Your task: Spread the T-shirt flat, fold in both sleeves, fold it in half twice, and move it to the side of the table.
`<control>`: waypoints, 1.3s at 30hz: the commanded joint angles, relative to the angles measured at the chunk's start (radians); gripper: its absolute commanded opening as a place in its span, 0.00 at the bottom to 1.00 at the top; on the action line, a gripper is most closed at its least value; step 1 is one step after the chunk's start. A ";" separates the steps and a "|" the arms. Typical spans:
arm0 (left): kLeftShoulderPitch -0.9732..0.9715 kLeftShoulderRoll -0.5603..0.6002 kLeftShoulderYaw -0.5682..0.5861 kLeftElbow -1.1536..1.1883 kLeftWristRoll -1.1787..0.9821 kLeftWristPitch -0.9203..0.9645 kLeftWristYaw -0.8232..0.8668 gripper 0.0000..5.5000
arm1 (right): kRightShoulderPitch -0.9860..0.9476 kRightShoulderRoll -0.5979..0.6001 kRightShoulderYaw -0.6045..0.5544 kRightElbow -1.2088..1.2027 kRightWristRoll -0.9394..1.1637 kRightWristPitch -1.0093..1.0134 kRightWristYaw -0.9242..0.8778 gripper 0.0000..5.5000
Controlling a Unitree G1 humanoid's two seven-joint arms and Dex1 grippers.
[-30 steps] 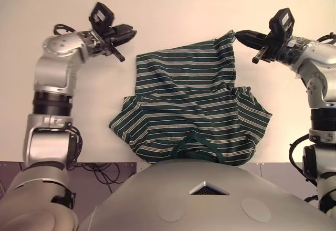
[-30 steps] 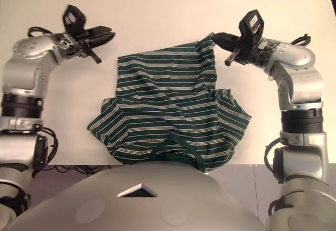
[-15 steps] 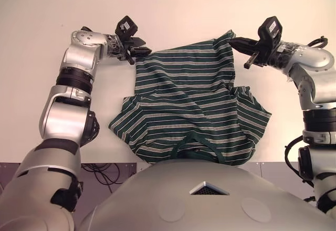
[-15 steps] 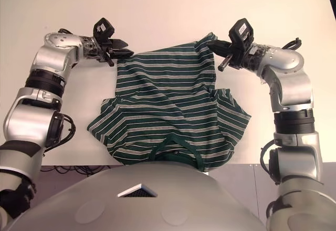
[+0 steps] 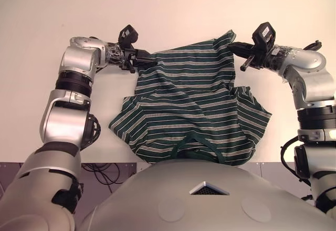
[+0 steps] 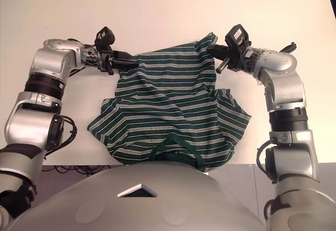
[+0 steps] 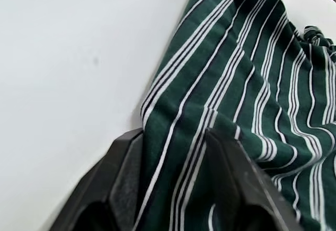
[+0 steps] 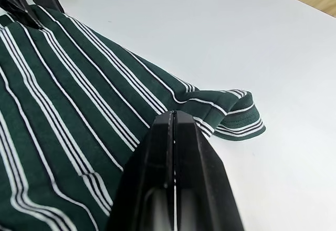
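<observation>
I judge the limp, light T-shirt [image 5: 191, 105], rumpled on the table [image 5: 63, 10], best taken at hem corners toward the table's far edge, where my right end effector [image 5: 233, 45] is shut, empty, near cloth and my left end effector [image 5: 144, 61] straddles it, released.

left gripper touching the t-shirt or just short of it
Touching. The left wrist view shows the T-shirt edge running in between the left gripper's open fingers, against both.

Dark green T-shirt [image 5: 184, 105] with thin white stripes, white table [image 5: 63, 5]
</observation>
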 commanded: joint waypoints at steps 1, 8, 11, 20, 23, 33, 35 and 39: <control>0.046 0.004 -0.051 0.024 0.081 -0.046 0.047 0.31 | -0.006 0.007 0.012 0.007 -0.036 -0.031 -0.005 0.00; -0.007 -0.033 0.017 0.100 0.062 -0.131 0.138 0.09 | -0.004 0.015 0.016 0.027 -0.060 -0.055 -0.003 0.00; -0.033 -0.048 0.051 0.148 0.053 -0.185 0.159 0.00 | -0.004 0.018 0.021 0.034 -0.068 -0.065 -0.002 0.00; 0.065 0.025 0.107 -0.181 -0.075 -0.225 -0.076 0.00 | 0.004 0.011 0.000 0.038 -0.067 -0.075 0.000 0.00; 0.216 0.095 0.063 -0.446 -0.114 -0.254 -0.197 0.00 | 0.017 0.007 -0.006 0.031 -0.065 -0.077 -0.001 0.00; 0.480 0.181 -0.152 -0.705 0.110 -0.387 -0.105 0.00 | 0.021 0.004 -0.019 0.031 -0.057 -0.082 0.010 0.00; 0.477 0.180 -0.177 -0.659 0.177 -0.409 -0.049 0.00 | 0.024 0.003 -0.022 0.025 -0.054 -0.080 0.015 0.00; 0.480 0.204 -0.205 -0.630 0.218 -0.436 -0.010 0.12 | 0.027 0.018 -0.060 -0.024 0.006 -0.053 0.035 0.00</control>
